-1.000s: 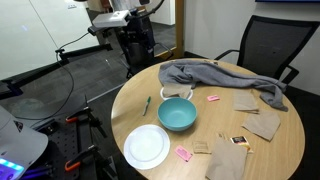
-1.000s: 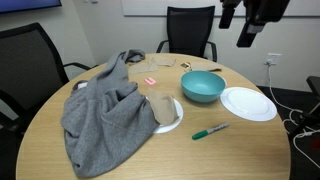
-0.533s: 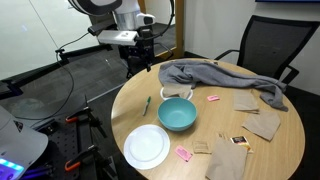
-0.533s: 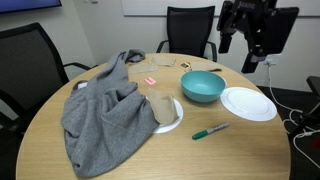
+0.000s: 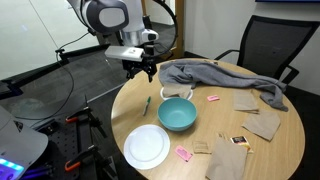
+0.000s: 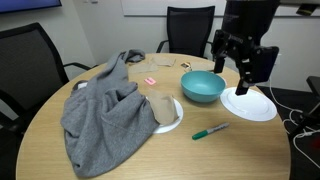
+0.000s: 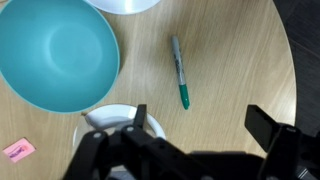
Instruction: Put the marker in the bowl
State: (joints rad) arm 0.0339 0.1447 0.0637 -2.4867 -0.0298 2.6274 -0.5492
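Observation:
The dark green marker (image 7: 179, 72) lies flat on the round wooden table, beside the teal-blue bowl (image 7: 55, 55). Both show in both exterior views: marker (image 5: 147, 104) (image 6: 210, 131), bowl (image 5: 177, 114) (image 6: 203, 86). The bowl looks empty. My gripper (image 7: 203, 125) is open and empty. It hangs in the air above the table edge near the marker, well apart from it, as both exterior views show (image 5: 146, 68) (image 6: 241, 70).
A flat white plate (image 5: 147, 146) (image 6: 248, 103) sits next to the bowl. A grey cloth (image 5: 215, 78) (image 6: 100, 110) covers part of the table. A second white plate (image 6: 165, 112) holds a brown item. Pink scraps (image 5: 184, 153), brown paper pieces and office chairs (image 5: 265, 45) are around.
The arm has come down and in from above and beyond the table toward the marker side of the table. The gripper stays open. Nothing on the table moved.

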